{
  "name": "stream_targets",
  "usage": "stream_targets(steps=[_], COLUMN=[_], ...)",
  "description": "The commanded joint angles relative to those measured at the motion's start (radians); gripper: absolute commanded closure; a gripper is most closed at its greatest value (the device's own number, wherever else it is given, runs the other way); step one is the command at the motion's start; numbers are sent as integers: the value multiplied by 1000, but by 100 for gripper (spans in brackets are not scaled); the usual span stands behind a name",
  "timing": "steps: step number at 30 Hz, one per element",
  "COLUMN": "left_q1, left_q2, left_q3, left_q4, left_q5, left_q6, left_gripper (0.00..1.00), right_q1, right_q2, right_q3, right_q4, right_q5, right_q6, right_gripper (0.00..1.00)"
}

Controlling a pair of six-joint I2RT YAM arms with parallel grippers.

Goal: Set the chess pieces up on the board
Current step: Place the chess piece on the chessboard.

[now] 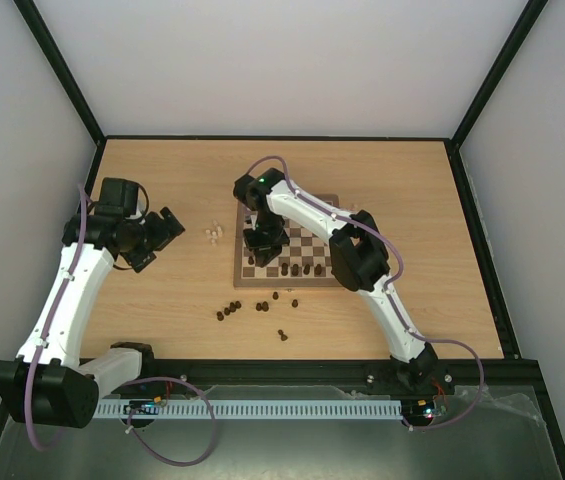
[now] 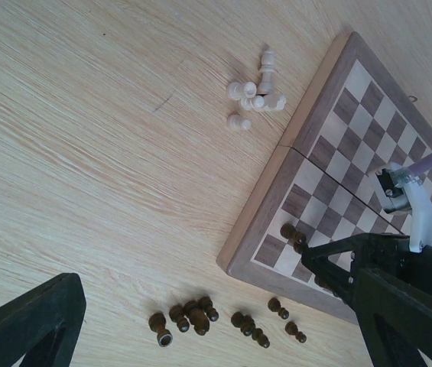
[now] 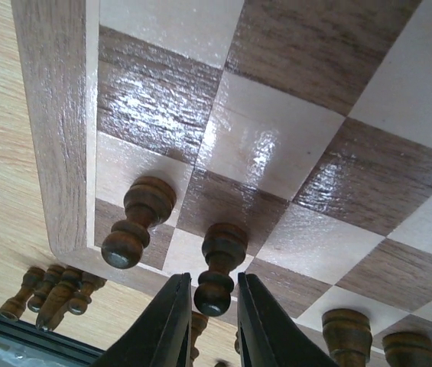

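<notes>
The board (image 1: pixel 307 243) lies mid-table, and it fills the right wrist view (image 3: pixel 277 145). My right gripper (image 1: pixel 264 250) hovers over its near-left corner. Its jaws (image 3: pixel 214 279) stand narrowly open on either side of a dark pawn (image 3: pixel 222 256), which stands upright on a dark square with a thin gap at each side. A second dark pawn (image 3: pixel 138 220) stands one square further left. More dark chess pieces (image 1: pixel 302 268) line the board's near row. My left gripper (image 1: pixel 157 240) is open and holds nothing, left of the board.
Loose dark pieces (image 1: pixel 232 310) lie on the table in front of the board, also seen in the left wrist view (image 2: pixel 189 317). A small heap of pale pieces (image 1: pixel 214 233) lies left of the board (image 2: pixel 255 95). One dark piece (image 1: pixel 282 335) lies nearer the arm bases.
</notes>
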Motion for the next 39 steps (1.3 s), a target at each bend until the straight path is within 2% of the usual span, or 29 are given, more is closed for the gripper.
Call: stream_targets(steps=[1, 9, 24, 39], left_q1=[-4, -4, -4, -4], left_q2=[-3, -8, -8, -21], left_q3=[-10, -11, -23, -43], left_q4=[5, -1, 6, 16], left_q5=[9, 5, 2, 8], left_q6=[10, 10, 9, -2], left_gripper=[1, 1, 1, 1], right_q1=[-1, -1, 0, 5], right_q2=[27, 35, 40, 20], right_q3=[44, 63, 106, 76], right_q4=[-65, -65, -65, -67], right_q5=[21, 35, 76, 75], right_q6=[-1, 1, 2, -4], right_gripper=[82, 91, 92, 91])
